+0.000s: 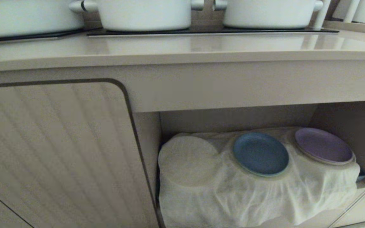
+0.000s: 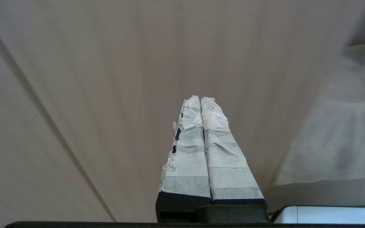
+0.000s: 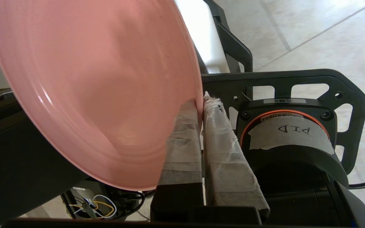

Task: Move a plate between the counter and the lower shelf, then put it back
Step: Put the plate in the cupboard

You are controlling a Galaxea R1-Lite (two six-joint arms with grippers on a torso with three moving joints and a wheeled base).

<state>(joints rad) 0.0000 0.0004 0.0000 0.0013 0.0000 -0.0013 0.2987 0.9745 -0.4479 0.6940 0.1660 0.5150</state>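
Note:
The pink plate (image 3: 90,82) fills much of the right wrist view, tilted on edge, with my right gripper (image 3: 201,103) shut on its rim; one taped finger lies over the plate's inner face, the other behind the rim. Neither the plate nor that arm shows in the head view. The beige counter (image 1: 182,50) runs across the top of the head view. Below it on the right, the lower shelf (image 1: 347,117) holds a white cloth (image 1: 233,193) draped over round mounds. My left gripper (image 2: 200,98) is shut on nothing, close to the ribbed cabinet door (image 2: 106,79).
A blue plate (image 1: 260,153) and a purple plate (image 1: 323,145) rest on the cloth's middle and right mounds; the left mound (image 1: 187,160) is bare. White pots (image 1: 144,14) stand on black hob panels (image 1: 201,31). Below my right gripper are the robot's base (image 3: 290,126) and tiled floor (image 3: 328,34).

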